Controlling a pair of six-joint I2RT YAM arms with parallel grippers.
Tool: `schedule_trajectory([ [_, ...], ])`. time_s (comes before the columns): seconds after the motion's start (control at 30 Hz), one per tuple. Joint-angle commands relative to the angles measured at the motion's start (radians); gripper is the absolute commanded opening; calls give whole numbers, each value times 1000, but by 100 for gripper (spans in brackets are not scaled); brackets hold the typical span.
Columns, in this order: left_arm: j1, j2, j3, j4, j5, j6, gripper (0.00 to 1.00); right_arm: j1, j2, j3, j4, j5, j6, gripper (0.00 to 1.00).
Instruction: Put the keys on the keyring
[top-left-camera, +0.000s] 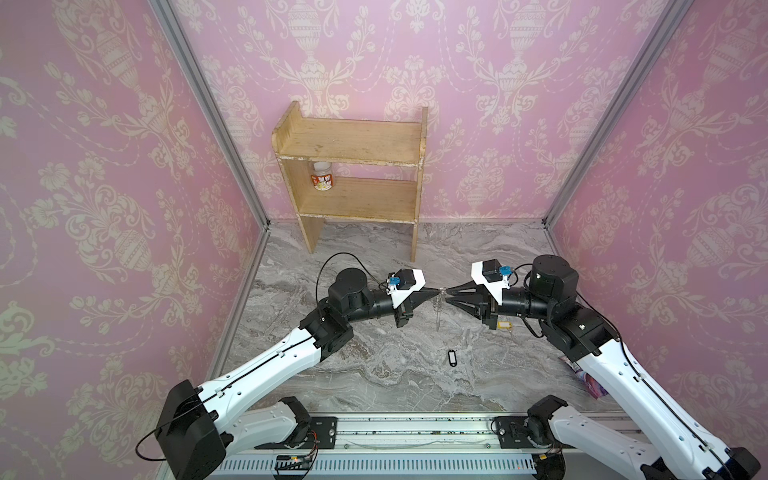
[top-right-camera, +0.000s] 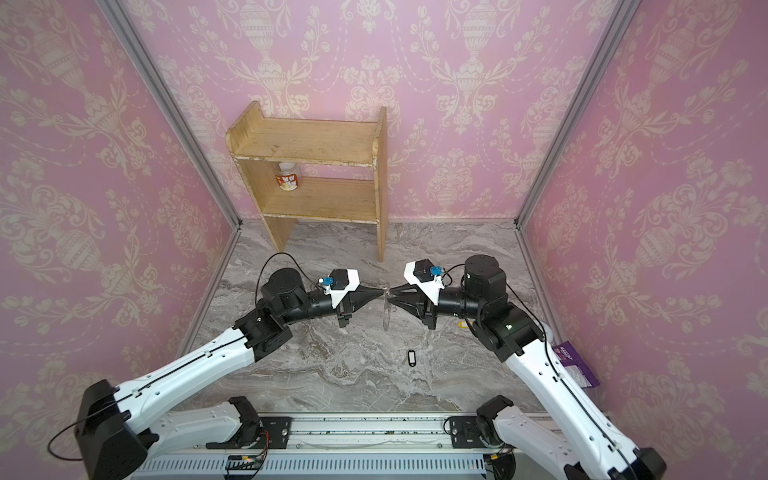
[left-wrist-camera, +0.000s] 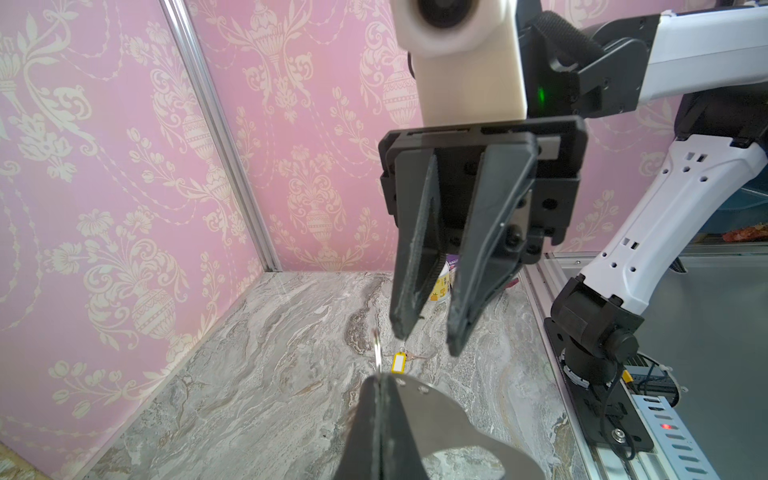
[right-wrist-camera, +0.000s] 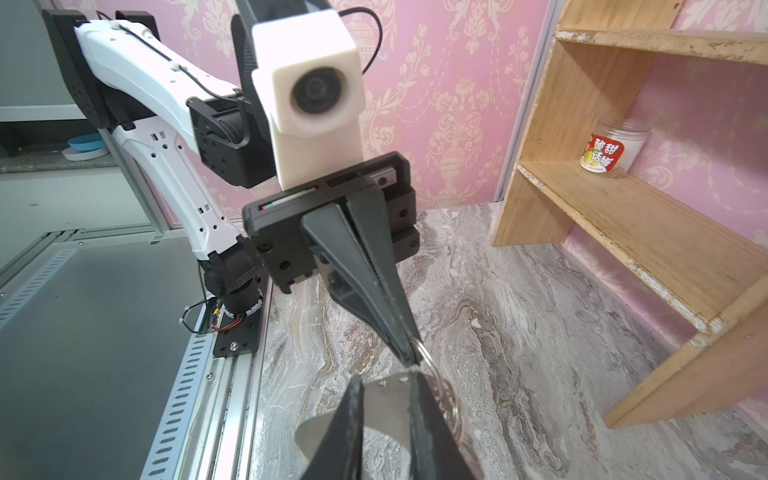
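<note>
My left gripper (top-left-camera: 438, 291) (left-wrist-camera: 380, 380) is shut on the keyring (left-wrist-camera: 453, 419), a flat grey plate held edge-up in the air at mid-table (top-right-camera: 387, 309). Several split rings stick out past its tips. My right gripper (top-left-camera: 447, 296) (right-wrist-camera: 385, 378) faces it tip to tip, with its jaws apart beside the plate's ringed corner (right-wrist-camera: 446, 395) and gripping nothing. The yellow key (top-left-camera: 503, 326) (left-wrist-camera: 399, 362) lies on the marble under my right wrist. The black key (top-left-camera: 451, 358) (top-right-camera: 411, 358) lies nearer the front.
A wooden shelf (top-left-camera: 353, 166) stands against the back wall with a jar (top-left-camera: 323, 176) on its lower board. A purple packet (top-right-camera: 575, 361) lies by the right wall. The arms' rail (top-left-camera: 415, 432) runs along the front edge.
</note>
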Motion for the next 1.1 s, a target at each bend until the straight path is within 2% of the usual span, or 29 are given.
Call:
schedule_trajectory([
  [0.0, -1, -17, -17, 40, 35, -26, 0, -5, -8, -13, 39, 38, -5, 20],
  [0.3, -2, -36, -25, 48, 45, -28, 0, -10, 13, -9, 62, 23, 10, 20],
  [0.47, -1, -46, -31, 62, 41, -31, 0, -15, 16, -15, 60, 30, 22, 26],
  [0.6, 0, -52, -31, 67, 46, -34, 0, -16, 24, -16, 69, 12, 30, 26],
  [1.07, -2, -43, -25, 91, 64, -51, 0, -13, 30, -5, 76, -70, 39, 16],
])
